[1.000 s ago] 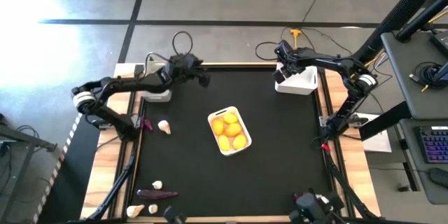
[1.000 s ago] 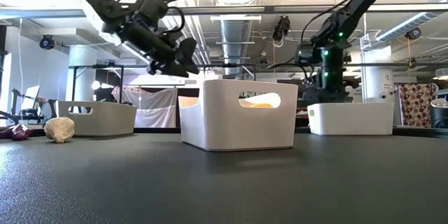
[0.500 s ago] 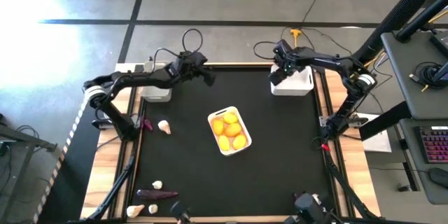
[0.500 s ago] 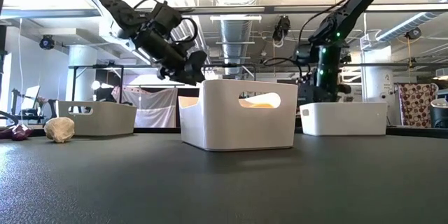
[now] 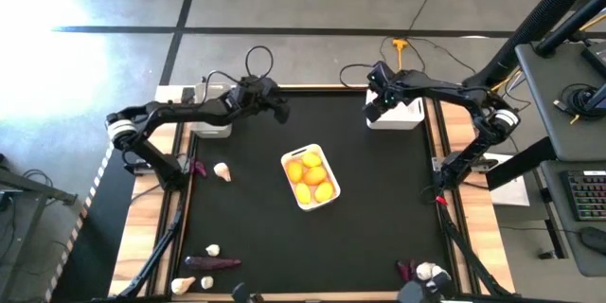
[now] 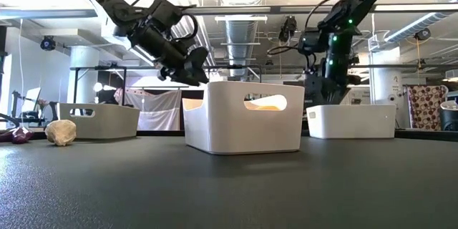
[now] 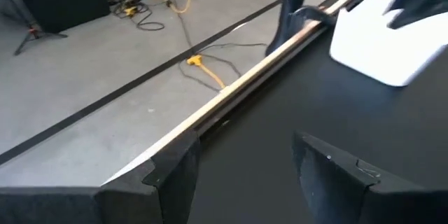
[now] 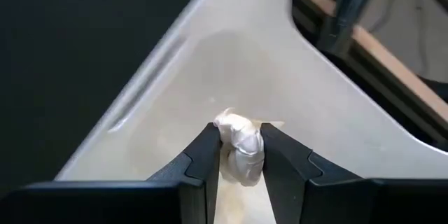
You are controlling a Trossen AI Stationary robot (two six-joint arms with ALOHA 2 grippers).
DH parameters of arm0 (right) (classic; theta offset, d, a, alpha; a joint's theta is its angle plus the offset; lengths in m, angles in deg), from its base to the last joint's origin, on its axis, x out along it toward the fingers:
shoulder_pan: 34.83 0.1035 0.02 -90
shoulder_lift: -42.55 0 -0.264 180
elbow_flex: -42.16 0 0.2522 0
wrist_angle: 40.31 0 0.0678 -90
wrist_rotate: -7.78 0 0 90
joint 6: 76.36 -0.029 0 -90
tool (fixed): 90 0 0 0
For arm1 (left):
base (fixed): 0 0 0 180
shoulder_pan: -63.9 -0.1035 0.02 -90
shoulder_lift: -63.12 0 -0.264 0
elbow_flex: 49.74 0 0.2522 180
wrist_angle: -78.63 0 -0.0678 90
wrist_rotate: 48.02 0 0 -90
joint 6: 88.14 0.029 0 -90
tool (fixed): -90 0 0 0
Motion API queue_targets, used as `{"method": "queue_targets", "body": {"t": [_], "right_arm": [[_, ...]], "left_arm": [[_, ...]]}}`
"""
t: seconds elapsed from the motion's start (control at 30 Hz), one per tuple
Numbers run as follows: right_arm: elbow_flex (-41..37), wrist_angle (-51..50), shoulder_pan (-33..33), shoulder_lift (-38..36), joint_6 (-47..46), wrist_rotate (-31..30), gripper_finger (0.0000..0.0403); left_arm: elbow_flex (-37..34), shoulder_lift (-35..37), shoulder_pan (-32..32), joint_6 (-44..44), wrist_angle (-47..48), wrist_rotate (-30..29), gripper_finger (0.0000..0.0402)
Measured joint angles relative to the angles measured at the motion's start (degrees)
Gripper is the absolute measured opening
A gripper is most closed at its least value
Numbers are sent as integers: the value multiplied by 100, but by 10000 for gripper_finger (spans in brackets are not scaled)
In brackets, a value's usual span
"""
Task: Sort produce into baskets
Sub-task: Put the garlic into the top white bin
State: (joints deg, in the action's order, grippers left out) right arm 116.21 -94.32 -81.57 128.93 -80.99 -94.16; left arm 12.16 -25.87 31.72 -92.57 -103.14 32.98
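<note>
We see the right gripper (image 8: 236, 155) pinching a lumpy white garlic bulb (image 8: 239, 147) over the smooth far-right white bin (image 8: 210, 63); the left gripper (image 7: 241, 171) hangs empty, jaws apart, above the matte black worktop (image 5: 379, 208).

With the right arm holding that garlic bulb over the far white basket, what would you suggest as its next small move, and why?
Probably open the jaws. The right gripper is shut on the garlic bulb directly above the white basket, whose bare floor lies beneath, so it should drop inside.

Right gripper (image 5: 376, 106) shifted left over white basket (image 5: 401, 115); left gripper (image 5: 281, 112) advanced right
</note>
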Motion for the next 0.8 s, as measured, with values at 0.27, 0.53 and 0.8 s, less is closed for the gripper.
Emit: {"method": "queue_targets", "body": {"t": [0.27,0.53,0.8], "right_arm": [[-778,832,-28,107,160,-261,102],[-1033,1495,-28,92,332,-259,156],[-509,916,54,-456,563,-542,213]], "left_arm": [[-114,4,419,-164,-216,63,207],[-116,4,748,-121,-238,65,207],[-116,251,1022,-58,-161,267,207]]}}
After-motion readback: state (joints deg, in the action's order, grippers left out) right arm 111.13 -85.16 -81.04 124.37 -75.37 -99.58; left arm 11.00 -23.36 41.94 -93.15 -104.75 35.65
